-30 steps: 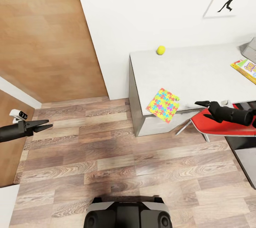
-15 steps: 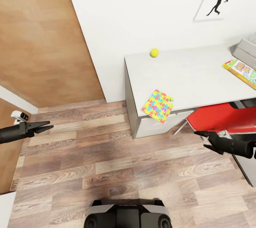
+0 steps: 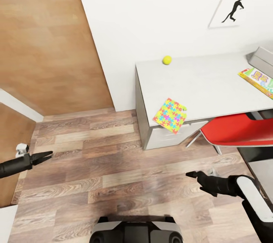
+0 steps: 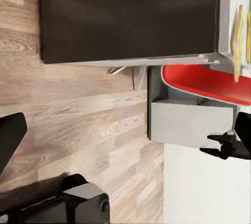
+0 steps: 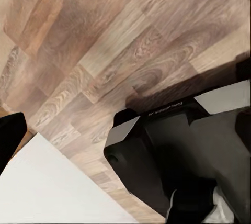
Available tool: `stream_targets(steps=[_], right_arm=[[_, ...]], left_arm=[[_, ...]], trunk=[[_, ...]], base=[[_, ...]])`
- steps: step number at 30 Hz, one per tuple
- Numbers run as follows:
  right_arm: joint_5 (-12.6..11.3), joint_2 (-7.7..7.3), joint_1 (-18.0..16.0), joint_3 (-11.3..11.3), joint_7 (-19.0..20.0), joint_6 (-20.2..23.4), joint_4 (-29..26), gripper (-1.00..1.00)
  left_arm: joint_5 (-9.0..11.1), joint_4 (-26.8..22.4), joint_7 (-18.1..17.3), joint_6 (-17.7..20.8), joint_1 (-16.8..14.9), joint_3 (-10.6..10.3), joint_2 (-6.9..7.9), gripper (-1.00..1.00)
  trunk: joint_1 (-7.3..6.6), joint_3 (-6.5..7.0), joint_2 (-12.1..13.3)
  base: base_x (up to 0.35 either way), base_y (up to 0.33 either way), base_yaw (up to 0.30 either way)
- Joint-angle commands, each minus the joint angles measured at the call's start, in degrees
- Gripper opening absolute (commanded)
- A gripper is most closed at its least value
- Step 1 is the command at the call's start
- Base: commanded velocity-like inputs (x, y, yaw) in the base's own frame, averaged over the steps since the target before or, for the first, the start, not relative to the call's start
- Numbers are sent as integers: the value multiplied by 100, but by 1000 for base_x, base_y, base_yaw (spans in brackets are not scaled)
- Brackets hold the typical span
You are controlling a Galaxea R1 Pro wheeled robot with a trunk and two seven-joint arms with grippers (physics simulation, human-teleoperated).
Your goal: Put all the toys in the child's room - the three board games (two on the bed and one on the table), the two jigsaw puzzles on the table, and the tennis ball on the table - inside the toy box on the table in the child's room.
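One thin, stiff multicolour puzzle-patterned square overhanging the white desk's edge looks light, best pinched there; both empty grippers, left and right, hang parted.

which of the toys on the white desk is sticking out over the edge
The flat square jigsaw puzzle with the multicolour piece pattern: its corner overhangs the white desk front edge. The small yellow-green tennis ball by the wall and the Skip-Bo box lie fully on top.
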Motion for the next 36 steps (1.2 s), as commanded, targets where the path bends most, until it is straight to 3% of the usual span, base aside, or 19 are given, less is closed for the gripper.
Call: stream_targets(steps=[1,5,8,13,19,22,36], right_arm=[[100,116,21,1,-57,15,56,100],[493,399,58,1,-56,15,97,100],[657,467,65,6,-61,15,112,100],[749,487,67,15,-52,-288,108,100],[773,437,69,-12,-50,-380,139,100],[773,420,67,-33,-50,-389,166,100],[770,453,68,4,-52,-392,152,100]], left_arm=[[4,176,144,-87,-5,2,0,100],[5,610,590,-358,-4,4,-32,100],[4,738,712,-414,-4,3,-44,100],[-10,794,848,-436,-3,-13,-53,100],[-14,791,1808,-634,-4,-34,-156,100],[-8,792,2113,-673,-4,-32,-213,100],[-12,779,2274,-704,-4,-23,-302,100]], trunk=[[3,1,-9],[3,31,-9],[3,52,-9],[3,88,-9],[3,136,-9],[3,163,-9],[3,254,-9]], base=[[0,0,186],[0,0,198],[0,0,204],[0,0,199],[0,0,130],[0,0,-63],[0,0,-62]])
